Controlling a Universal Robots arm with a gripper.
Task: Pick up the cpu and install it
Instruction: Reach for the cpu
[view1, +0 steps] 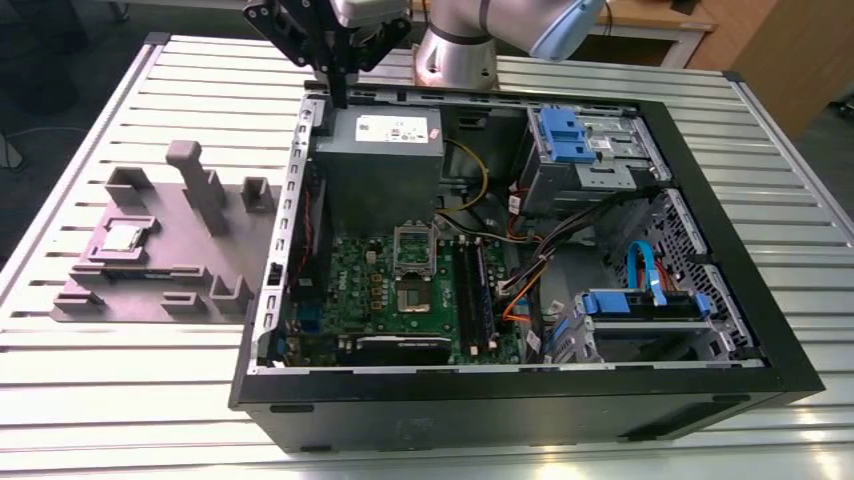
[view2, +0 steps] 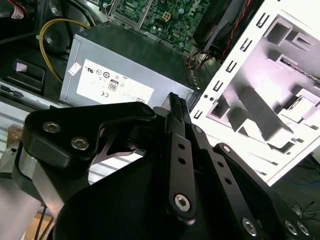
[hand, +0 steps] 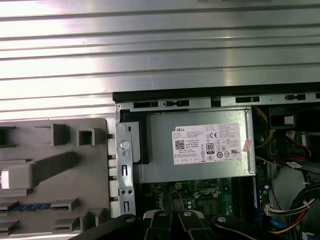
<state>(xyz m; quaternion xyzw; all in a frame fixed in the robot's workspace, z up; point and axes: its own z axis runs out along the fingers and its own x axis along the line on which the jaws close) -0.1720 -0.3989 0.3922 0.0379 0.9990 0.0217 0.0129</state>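
Hovering in the upper middle of the exterior view, the gripper (view1: 334, 97) hangs above the far rim of the computer case (view1: 507, 410), just over the grey power supply (view1: 378, 170); in the second wrist view its fingers (view2: 179, 145) lie pressed together up to the tip, and they hold nothing. The cpu (view1: 124, 237) lies flat in a recess of the grey holder tray (view1: 160, 302), at the left middle of the exterior view, outside the case and well apart from the gripper; so I judge the picking step is not yet begun; the socket (view1: 416, 293) sits on the green motherboard (view1: 360, 275) near the centre. Taking so thin a chip would call for parted fingers and a level descent onto its edges.
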